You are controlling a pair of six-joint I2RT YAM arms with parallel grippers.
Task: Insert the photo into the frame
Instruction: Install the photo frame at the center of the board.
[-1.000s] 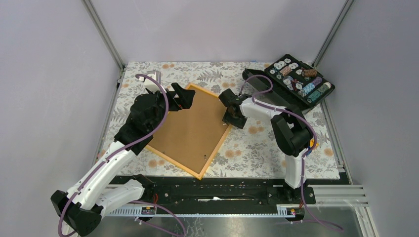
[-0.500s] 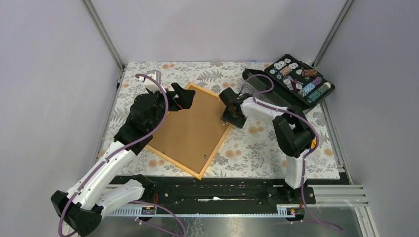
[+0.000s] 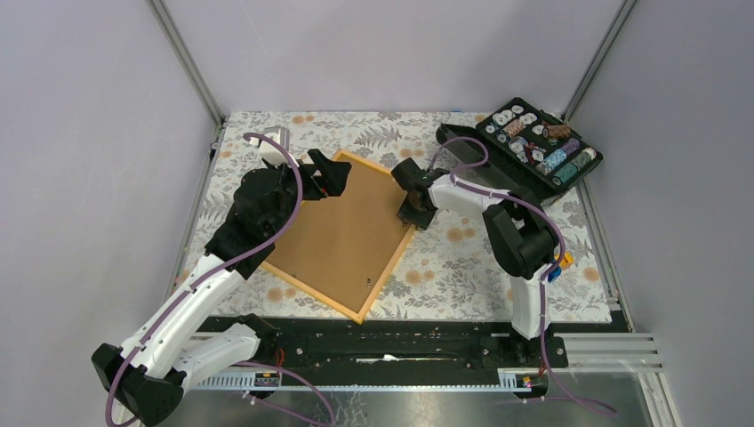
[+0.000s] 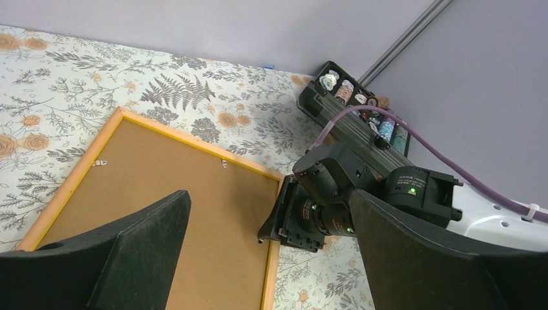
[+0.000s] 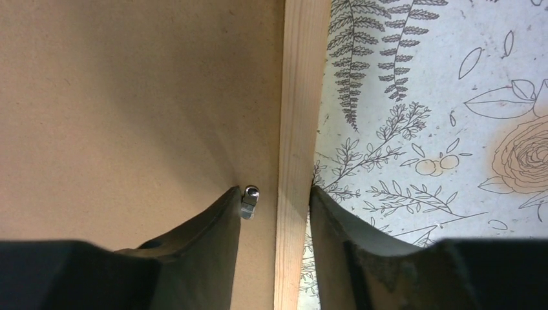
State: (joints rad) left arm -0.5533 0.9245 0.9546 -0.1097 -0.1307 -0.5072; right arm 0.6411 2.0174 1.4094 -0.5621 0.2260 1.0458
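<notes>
The orange-yellow frame (image 3: 378, 285) lies face down, tilted, on the floral cloth. A plain brown board (image 3: 342, 236) fills it; I take it for the photo's reverse, and no printed side shows. My right gripper (image 3: 411, 213) is at the frame's right edge. In the right wrist view it (image 5: 274, 194) is open and straddles the frame's rail (image 5: 297, 97). Its left finger rests on the brown board (image 5: 129, 97) beside a small metal clip (image 5: 249, 200), and its right finger stands outside the rail. My left gripper (image 3: 327, 178) hovers open and empty over the frame's far left part (image 4: 194, 143).
A black case of small round parts (image 3: 538, 147) sits at the back right corner and also shows in the left wrist view (image 4: 352, 106). Grey walls and metal posts close in the table. Small metal clips (image 4: 224, 163) sit along the frame's edges.
My right gripper has shifted slightly left and farther along the frame's right edge. The left arm has not moved, but the frame has shifted slightly left at its far end.
</notes>
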